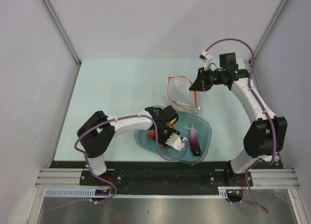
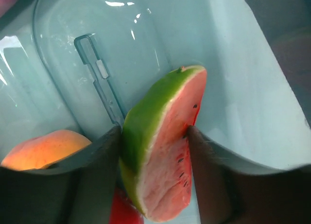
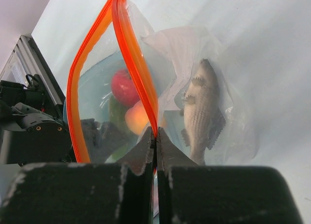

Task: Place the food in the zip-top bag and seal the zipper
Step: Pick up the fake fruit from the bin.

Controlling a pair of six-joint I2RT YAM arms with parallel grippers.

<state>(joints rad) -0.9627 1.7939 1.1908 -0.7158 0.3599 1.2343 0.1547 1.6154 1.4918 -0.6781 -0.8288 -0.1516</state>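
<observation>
In the left wrist view a watermelon wedge slice point(image 2: 163, 151), green rind and red-pink flesh, stands between my left gripper's point(image 2: 154, 136) fingers, which press on both its sides inside the teal tub point(image 2: 243, 88). An orange round fruit point(image 2: 43, 148) and a red apple point(image 2: 121, 209) lie beside it. A purple eggplant point(image 1: 194, 140) rests in the tub point(image 1: 205, 129) to the right. My right gripper point(image 3: 155, 132) is shut on the orange zipper point(image 3: 131, 54) of the zip-top bag point(image 1: 182, 95), holding its mouth open and upright. A grey fish point(image 3: 201, 107) lies inside the bag.
The teal tub sits at the near middle of the pale table point(image 1: 112, 88), with the bag just behind it. Grey walls enclose the table on the left, right and back. A metal rail point(image 1: 165, 178) runs along the near edge.
</observation>
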